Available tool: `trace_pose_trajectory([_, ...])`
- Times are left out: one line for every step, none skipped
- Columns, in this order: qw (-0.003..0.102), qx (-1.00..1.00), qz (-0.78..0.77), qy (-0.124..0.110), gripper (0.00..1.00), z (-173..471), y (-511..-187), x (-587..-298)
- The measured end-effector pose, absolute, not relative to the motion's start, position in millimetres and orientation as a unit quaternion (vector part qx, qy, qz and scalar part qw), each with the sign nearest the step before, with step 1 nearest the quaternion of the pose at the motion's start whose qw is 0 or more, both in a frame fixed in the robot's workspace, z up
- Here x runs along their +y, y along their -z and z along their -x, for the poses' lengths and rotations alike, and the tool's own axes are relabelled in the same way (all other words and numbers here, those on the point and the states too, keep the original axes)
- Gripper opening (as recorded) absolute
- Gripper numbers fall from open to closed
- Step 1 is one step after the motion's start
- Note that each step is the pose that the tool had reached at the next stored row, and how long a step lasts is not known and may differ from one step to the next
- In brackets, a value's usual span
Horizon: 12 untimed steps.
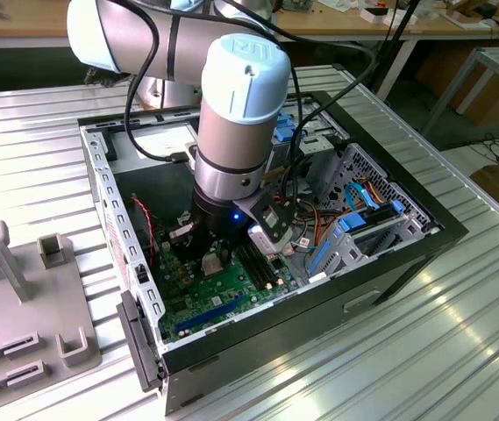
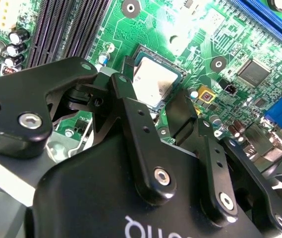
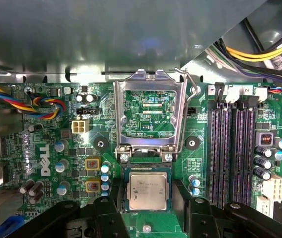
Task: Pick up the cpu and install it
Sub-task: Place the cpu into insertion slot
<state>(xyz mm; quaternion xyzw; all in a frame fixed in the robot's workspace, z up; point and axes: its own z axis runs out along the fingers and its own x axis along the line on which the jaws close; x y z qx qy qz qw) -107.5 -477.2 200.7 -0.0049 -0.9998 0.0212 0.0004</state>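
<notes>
The small flat square cpu (image 3: 148, 191) (image 2: 153, 82), dull silver-grey on top, lies seated level in the dark square socket (image 3: 147, 170) on the green circuit board (image 3: 46, 148). The silver metal retaining frame (image 3: 120, 114) stands hinged open just beside it. The black gripper (image 3: 147, 194) hangs directly over the chip, fingers (image 3: 112, 198) spread to either side.

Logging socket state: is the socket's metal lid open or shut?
Open. In the first wrist view the lid is swung back, bare board showing through its middle, and the chip lies uncovered.
</notes>
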Motion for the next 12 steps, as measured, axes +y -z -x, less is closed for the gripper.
trace_pose_trajectory([0.000, -1.000, 0.005, -0.021, 0.53, 107.5, -200.3, -477.2])
trace_pose_trajectory([0.000, -1.000, 0.005, -0.021, 0.53, 107.6, -200.2, -477.2])
trace_pose_trajectory([0.000, -1.000, 0.005, -0.021, 0.53, 107.6, -200.0, -477.2])
trace_pose_trajectory([0.000, -1.000, 0.005, -0.021, 0.53, 107.7, -199.8, -477.2])
trace_pose_trajectory([0.000, -1.000, 0.005, -0.021, 0.53, 107.8, -199.8, -477.2])
trace_pose_trajectory([0.000, -1.000, 0.005, -0.021, 0.53, 107.9, -199.7, -477.2])
trace_pose_trajectory([0.000, -1.000, 0.005, -0.021, 0.53, 108.2, -199.7, -477.1])
trace_pose_trajectory([0.000, -1.000, 0.005, -0.021, 0.53, 108.3, -199.6, -477.1])
trace_pose_trajectory([0.000, -1.000, 0.005, -0.021, 0.53, 108.4, -199.6, -477.2])
trace_pose_trajectory([0.000, -1.000, 0.005, -0.021, 0.53, 108.4, -199.6, -477.2])
trace_pose_trajectory([0.000, -1.000, 0.005, -0.021, 0.53, 108.5, -199.5, -477.2])
trace_pose_trajectory([0.000, -1.000, 0.005, -0.021, 0.53, 108.6, -199.4, -477.2])
